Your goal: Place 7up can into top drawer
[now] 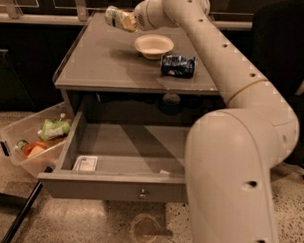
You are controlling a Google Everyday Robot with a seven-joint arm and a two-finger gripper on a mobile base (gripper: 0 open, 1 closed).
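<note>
The 7up can (pixel 117 17), pale green and white, is tilted on its side in the air above the back left of the grey table (pixel 104 67). My gripper (pixel 127 20) is shut on it at the end of the long white arm. The top drawer (pixel 114 188) is pulled wide open below the table, its flat front panel with the small round knob (pixel 143 194) facing me. The drawer lies below and nearer to me than the can.
A white bowl (pixel 153 45) and a dark blue can (pixel 178 66) lying on its side sit on the table right of the gripper. A white card (pixel 85 163) lies in the drawer's front left corner. A clear plastic bin (pixel 26 144) with items stands on the floor at left. My arm's big white links cover the drawer's right side.
</note>
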